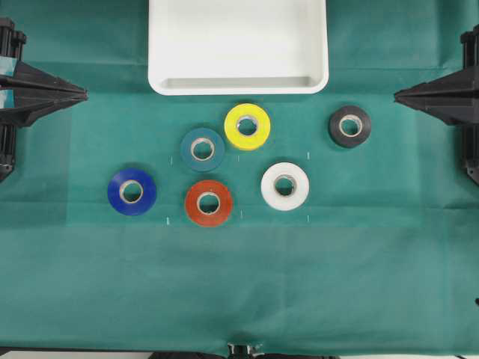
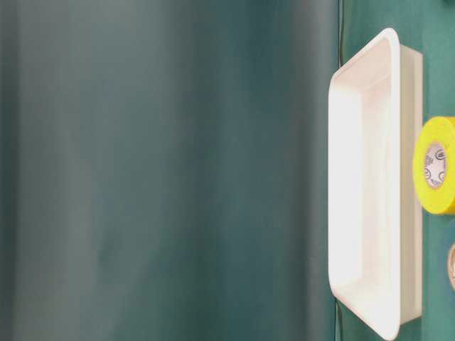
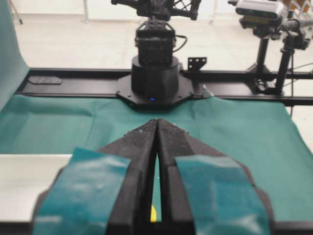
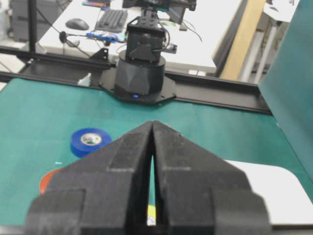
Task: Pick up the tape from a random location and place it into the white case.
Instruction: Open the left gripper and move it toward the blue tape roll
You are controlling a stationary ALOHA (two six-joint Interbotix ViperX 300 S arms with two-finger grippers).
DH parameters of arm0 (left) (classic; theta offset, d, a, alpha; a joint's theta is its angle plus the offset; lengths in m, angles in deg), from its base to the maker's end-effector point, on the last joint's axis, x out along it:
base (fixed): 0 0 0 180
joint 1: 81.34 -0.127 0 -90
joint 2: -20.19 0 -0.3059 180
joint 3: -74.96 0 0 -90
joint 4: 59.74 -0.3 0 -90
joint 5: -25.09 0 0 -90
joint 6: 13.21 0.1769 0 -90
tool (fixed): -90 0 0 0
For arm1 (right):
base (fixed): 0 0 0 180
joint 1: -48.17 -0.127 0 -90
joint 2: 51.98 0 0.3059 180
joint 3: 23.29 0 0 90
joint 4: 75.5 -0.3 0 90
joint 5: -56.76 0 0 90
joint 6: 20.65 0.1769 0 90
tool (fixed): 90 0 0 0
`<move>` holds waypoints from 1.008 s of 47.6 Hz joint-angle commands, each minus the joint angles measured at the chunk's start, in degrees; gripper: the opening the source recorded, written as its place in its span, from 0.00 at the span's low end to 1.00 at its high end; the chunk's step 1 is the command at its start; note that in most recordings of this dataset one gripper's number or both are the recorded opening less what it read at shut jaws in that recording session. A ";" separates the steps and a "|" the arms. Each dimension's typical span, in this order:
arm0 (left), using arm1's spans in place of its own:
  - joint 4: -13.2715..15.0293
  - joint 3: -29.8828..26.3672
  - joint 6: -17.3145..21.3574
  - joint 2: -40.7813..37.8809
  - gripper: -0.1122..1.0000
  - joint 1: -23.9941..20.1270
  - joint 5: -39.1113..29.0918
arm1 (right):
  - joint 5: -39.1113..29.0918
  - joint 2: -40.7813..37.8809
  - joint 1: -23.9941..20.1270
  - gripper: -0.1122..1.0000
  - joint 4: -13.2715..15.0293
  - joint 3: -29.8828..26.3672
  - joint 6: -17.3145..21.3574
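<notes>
We see both grippers parked at the table edges with jaws pressed together and nothing between them: left gripper (image 1: 84,94), right gripper (image 1: 397,94). The tape (image 1: 132,191) lies flat on the green cloth (image 1: 239,284), nearer the left jaws and apart from them, with the white case (image 1: 238,84) between the two grippers at the far side. Teal roll (image 1: 203,149), red roll (image 1: 209,203), yellow roll (image 1: 248,126), white roll (image 1: 285,185) and black roll (image 1: 349,126) sit between the tape and the right jaws; nothing blocks the left side.
</notes>
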 commanded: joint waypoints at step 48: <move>0.62 -1.76 -0.88 -0.79 0.81 0.88 -4.39 | -6.50 -2.29 0.35 0.10 0.18 -5.10 -0.18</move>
